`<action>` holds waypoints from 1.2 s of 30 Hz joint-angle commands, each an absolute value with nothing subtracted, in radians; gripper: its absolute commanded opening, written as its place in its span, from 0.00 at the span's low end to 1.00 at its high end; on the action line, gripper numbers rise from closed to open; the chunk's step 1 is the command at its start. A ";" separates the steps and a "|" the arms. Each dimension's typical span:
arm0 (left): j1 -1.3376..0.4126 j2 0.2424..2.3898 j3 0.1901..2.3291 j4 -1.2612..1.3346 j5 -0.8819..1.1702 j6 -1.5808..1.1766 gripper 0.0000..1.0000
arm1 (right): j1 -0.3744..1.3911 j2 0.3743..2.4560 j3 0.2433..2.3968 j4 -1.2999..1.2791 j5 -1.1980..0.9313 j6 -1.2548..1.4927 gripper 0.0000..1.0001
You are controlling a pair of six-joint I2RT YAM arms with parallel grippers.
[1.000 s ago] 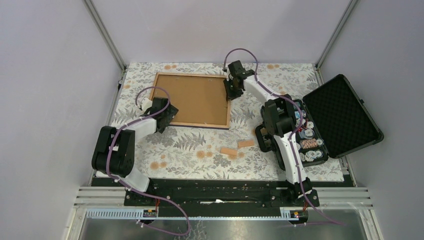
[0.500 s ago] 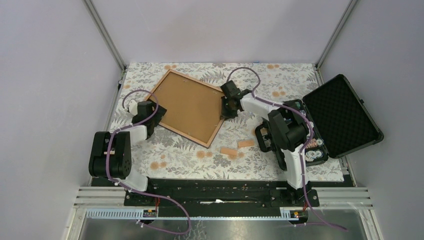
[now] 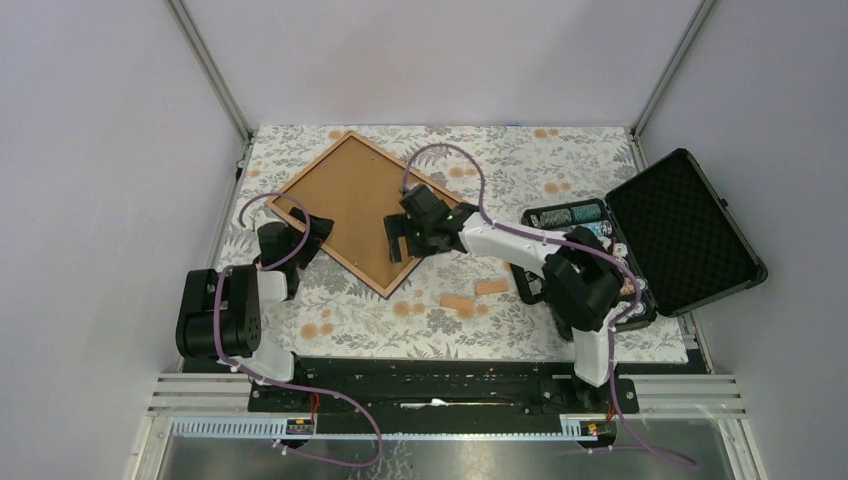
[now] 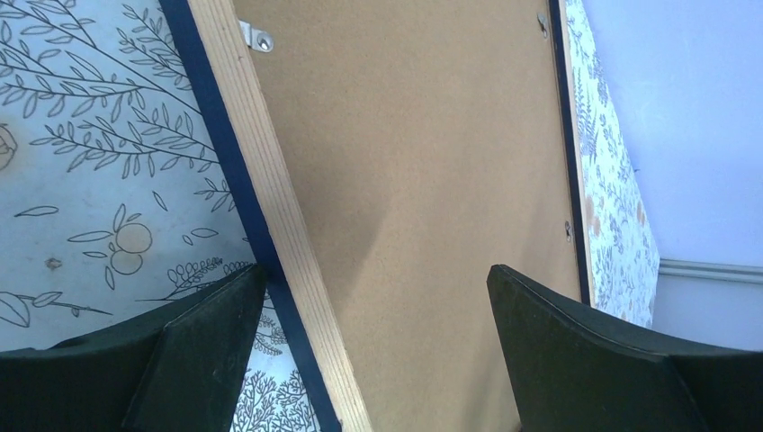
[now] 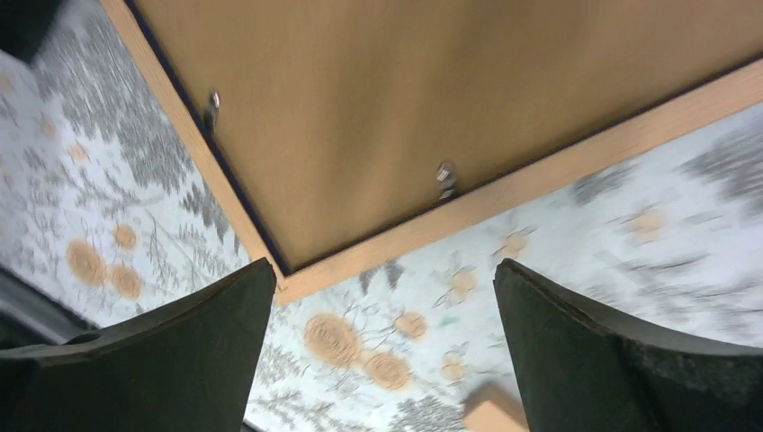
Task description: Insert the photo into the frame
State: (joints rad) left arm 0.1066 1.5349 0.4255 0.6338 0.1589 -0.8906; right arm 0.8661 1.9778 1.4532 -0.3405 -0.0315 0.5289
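left gripper [image 3: 305, 232]: spread wide open, nothing pinched. it's down low at the near-left edge of the frame [image 3: 310, 164], and the wrist cam shows the pale wood rim with its navy strip running up between the two fingers
right gripper [image 3: 395, 238]: wide apart too, not holding anything. it hangs over the frame's near-right edge, close to a corner. that wrist view is a bit blurry
frame: lying back side up on the left half of the bench [image 3: 560, 160], turned so it looks like a diamond, one corner pointing at the far edge
backing board [image 3: 345, 195]: plain brown, fills the frame, with small metal tabs [image 5: 444, 176] along the rim
bench: covered in a pale leaf-and-flower print
tan scraps [image 3: 458, 301]: two little flat pieces on the bench, nearer to me than the right gripper, apart from the frame
black case [image 3: 680, 230]: open at the right side, foam-lined lid up, well apart from the frame. small round stuff inside, can't tell what
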 commanded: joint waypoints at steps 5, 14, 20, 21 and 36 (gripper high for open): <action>0.104 1.446 0.326 0.697 0.162 -0.920 0.98 | 0.817 2.011 1.760 -0.256 0.375 0.187 1.00; 0.102 1.379 0.265 0.731 0.115 -0.938 0.98 | 0.646 2.296 2.093 -0.211 0.238 0.076 1.00; 0.094 1.402 0.273 0.745 0.127 -0.937 0.99 | 0.547 2.485 2.306 -0.388 0.133 0.146 1.00; 0.093 1.402 0.276 0.742 0.126 -0.935 0.99 | 0.534 2.504 2.321 -0.403 0.110 0.147 1.00; 0.054 1.444 0.334 0.705 0.098 -0.907 0.99 | 0.474 2.437 1.918 -0.256 -0.346 0.382 0.67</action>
State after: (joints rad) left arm 0.0582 1.4200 0.2928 0.6800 0.1219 -0.9287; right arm 0.4610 2.5015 2.0827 -0.2752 -0.2081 0.2764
